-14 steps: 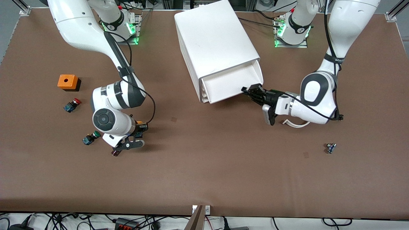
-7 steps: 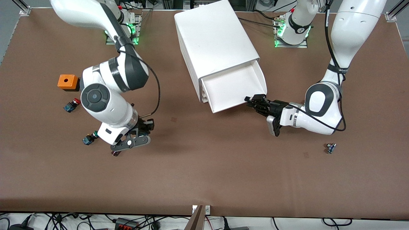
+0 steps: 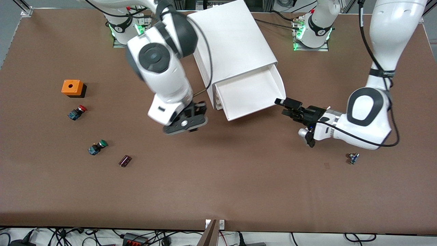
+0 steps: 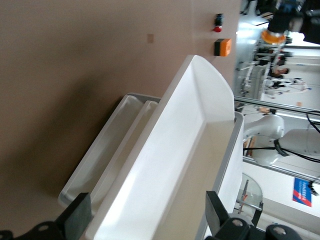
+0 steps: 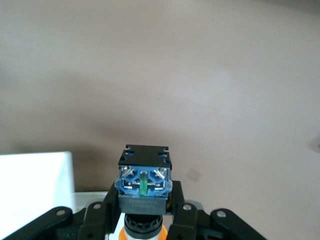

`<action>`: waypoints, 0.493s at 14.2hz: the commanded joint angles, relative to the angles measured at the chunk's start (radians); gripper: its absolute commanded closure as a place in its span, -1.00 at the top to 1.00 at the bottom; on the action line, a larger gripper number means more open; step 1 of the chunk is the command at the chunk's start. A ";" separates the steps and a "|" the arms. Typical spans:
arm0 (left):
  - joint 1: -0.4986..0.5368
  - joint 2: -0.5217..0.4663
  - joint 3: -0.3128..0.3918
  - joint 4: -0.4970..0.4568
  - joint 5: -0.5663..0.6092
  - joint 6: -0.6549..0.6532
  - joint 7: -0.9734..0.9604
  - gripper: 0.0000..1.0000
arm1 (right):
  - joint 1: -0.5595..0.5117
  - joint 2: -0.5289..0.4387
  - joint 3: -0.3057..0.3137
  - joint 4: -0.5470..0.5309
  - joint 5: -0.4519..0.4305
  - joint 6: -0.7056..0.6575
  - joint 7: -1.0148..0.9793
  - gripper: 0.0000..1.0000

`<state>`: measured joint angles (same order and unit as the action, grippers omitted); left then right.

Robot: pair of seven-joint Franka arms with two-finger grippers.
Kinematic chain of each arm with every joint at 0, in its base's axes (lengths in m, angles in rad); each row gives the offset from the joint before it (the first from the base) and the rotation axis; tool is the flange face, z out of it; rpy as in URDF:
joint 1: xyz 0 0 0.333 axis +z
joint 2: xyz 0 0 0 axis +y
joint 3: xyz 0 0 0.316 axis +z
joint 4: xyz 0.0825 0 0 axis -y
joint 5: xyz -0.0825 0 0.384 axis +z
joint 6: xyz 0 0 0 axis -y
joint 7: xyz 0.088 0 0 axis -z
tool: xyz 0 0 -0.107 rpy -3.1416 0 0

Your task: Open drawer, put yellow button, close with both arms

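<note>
Since a second ago the right gripper (image 3: 191, 119) has risen from the table toward the cabinet (image 3: 232, 44), while the left gripper (image 3: 290, 106), fingers now spread, has let go of the pulled-out drawer (image 3: 251, 94); left wrist view shows that drawer (image 4: 190, 140) between spread fingers (image 4: 80, 217); right wrist view shows the yellow button (image 5: 144, 187) clamped in closed jaws.

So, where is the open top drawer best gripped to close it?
Probably take the top drawer by its curved front lip, from the front: it sticks out as a thin rim that fingers can straddle. The open left gripper is at its corner toward the left arm's end; the right gripper, shut on the yellow button, is over the table beside it.
</note>
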<state>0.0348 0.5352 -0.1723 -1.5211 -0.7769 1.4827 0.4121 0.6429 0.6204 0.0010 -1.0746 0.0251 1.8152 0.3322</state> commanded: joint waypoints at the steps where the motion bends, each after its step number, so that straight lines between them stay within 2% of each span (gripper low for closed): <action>1: 0.011 -0.043 -0.003 0.085 0.138 -0.042 -0.158 1.00 | 0.056 0.018 -0.009 0.047 0.001 -0.017 0.036 -1.00; 3: 0.008 -0.067 -0.009 0.123 0.238 -0.074 -0.274 1.00 | 0.105 0.022 -0.007 0.054 0.001 0.007 0.103 -1.00; 5: -0.004 -0.089 -0.021 0.176 0.409 -0.099 -0.363 1.00 | 0.147 0.027 -0.004 0.056 0.001 0.050 0.149 -1.00; 7: -0.024 -0.089 -0.029 0.232 0.578 -0.140 -0.371 1.00 | 0.167 0.041 -0.002 0.061 0.004 0.064 0.183 -1.00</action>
<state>0.0318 0.4468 -0.1913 -1.3503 -0.3322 1.3890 0.0788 0.7940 0.6313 0.0014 -1.0572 0.0252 1.8721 0.4763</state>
